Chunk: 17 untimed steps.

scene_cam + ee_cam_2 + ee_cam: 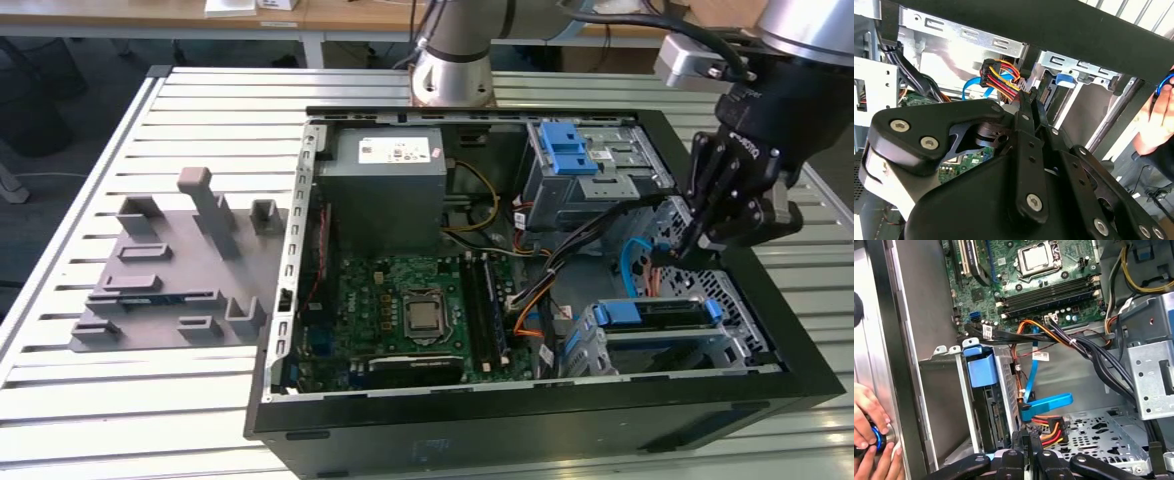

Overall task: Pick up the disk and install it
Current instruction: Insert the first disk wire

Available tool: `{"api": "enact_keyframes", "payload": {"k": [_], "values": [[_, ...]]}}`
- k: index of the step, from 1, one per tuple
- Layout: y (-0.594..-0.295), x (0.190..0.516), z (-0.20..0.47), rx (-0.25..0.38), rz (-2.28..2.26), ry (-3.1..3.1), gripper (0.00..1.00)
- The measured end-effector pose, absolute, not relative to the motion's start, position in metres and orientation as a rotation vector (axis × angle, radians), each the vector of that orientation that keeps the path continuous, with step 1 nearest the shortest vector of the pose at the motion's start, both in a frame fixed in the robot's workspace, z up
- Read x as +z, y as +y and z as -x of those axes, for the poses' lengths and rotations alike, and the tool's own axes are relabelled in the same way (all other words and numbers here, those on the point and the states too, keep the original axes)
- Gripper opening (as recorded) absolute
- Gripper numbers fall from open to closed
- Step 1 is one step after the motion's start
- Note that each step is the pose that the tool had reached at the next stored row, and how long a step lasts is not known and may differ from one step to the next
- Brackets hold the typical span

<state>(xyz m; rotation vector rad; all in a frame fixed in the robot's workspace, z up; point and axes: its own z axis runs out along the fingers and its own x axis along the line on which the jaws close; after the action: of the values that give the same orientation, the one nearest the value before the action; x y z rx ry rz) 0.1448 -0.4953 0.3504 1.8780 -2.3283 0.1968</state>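
The disk (pixel 650 314) is sitting in the drive cage (pixel 731 345) at about 4 o'clock in the open computer case (pixel 534 405) in the exterior view, with its blue rails showing along its edge. It looks slid in already, though I cannot tell whether it is fully home. In the first wrist view the disk (pixel 993 410) is showing edge-on inside that cage.

The gripper (pixel 701 245) is hanging inside the case at about 3 o'clock, just above the cage. In both wrist views its fingers (pixel 1020 440) are lying together, tips right at the red, yellow and black power plug (pixel 1049 427). Whether they are pinching it is hidden.

So the pick-up step seems done and the work appears to be at the seating or cabling stage. That calls for keeping the tips lined up with the disk's rear socket and clear of the blue data cable (pixel 1046 405) close by.

Elsewhere in the case, the motherboard (pixel 400 300) is occupying 7 o'clock and the power supply (pixel 387 180) 11 o'clock. A person's hand (pixel 869 425) is resting outside the case wall.
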Motion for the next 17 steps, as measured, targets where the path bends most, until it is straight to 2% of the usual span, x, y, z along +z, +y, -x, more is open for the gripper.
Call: {"api": "enact_keyframes", "payload": {"k": [6,11,17], "values": [[-0.499,0.35,-0.141,0.2,-1.899,-2.333,0.17],[-0.502,0.35,-0.138,0.165,-1.922,-2.357,0.17],[-0.509,0.349,-0.136,0.17,-1.952,-2.339,0.17]]}}
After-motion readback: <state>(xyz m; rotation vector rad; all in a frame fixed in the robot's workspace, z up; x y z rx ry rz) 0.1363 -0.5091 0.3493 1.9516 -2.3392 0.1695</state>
